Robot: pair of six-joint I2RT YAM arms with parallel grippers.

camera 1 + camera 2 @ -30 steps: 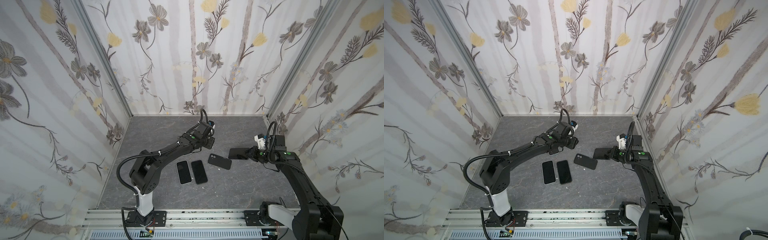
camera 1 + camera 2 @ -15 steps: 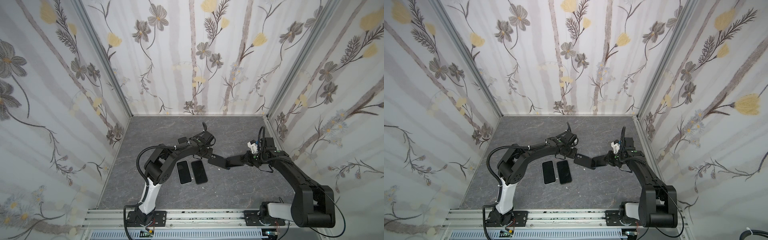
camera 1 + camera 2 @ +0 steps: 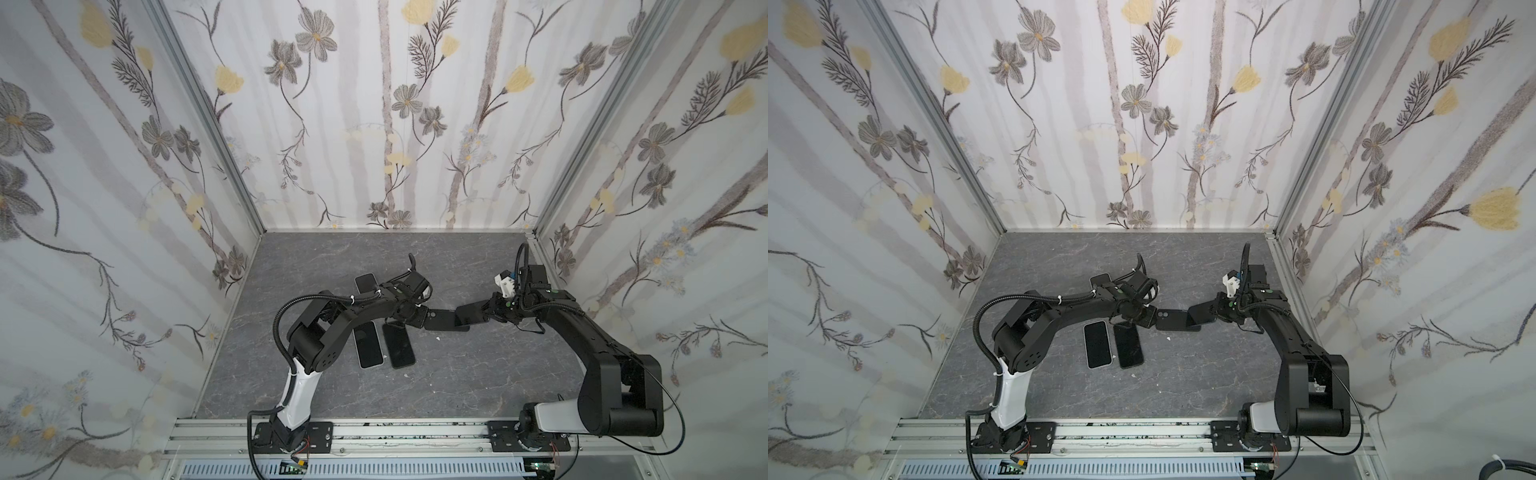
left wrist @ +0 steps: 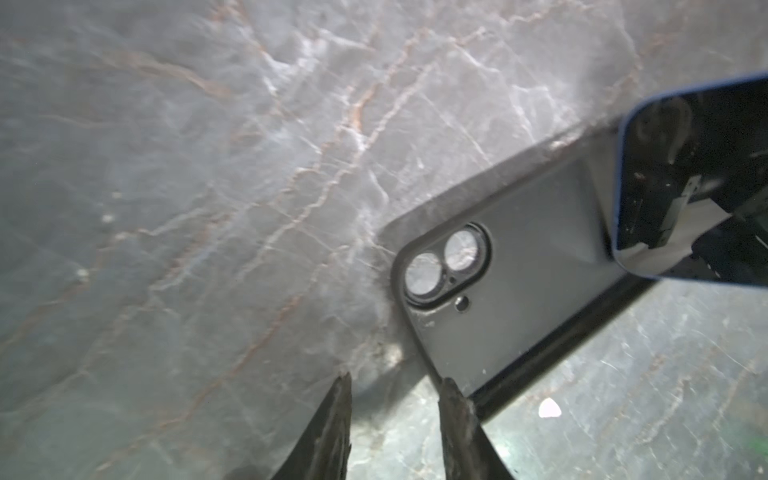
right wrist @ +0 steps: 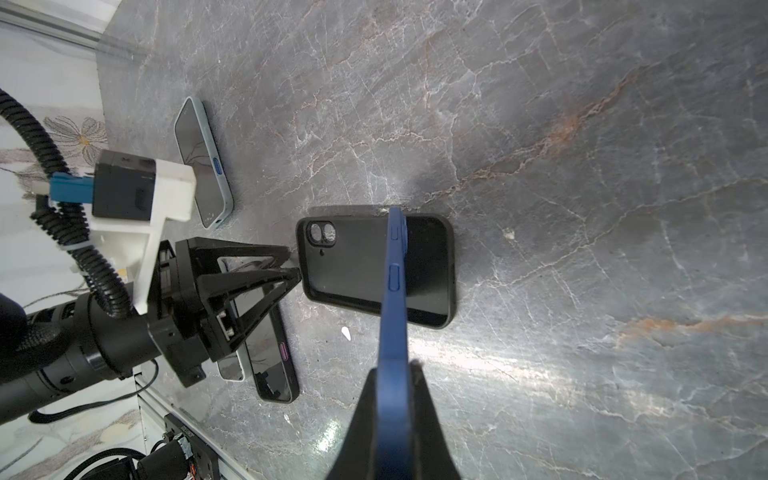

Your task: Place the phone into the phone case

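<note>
The right gripper (image 5: pixel 392 370) is clamping a blue phone (image 5: pixel 395 291) across its front and back faces, near the end lying toward 3 o'clock in a top view. The phone is hanging tilted over the black case (image 5: pixel 349 266), which is lying open side up mid-table (image 3: pixel 478 374). Whether the leading end is touching the case I cannot tell.

The left gripper (image 4: pixel 395 378) is sitting at the case's 9 o'clock end, by the camera hole. Its jaws are standing apart with only table between them, and one tip seems to be resting at the case's corner.

The phone is probably stiff, glass-faced and slick, so that pinch near one end is leaving it free to pivot. The case looks light and rubbery and is likely to skate. Bracing its 9 o'clock rim seems the right hold while the phone is going in from 3 o'clock.

Two spare phones (image 3: pixel 384 343) are lying at 7 o'clock of the case, and another (image 3: pixel 365 283) at 10 o'clock.
</note>
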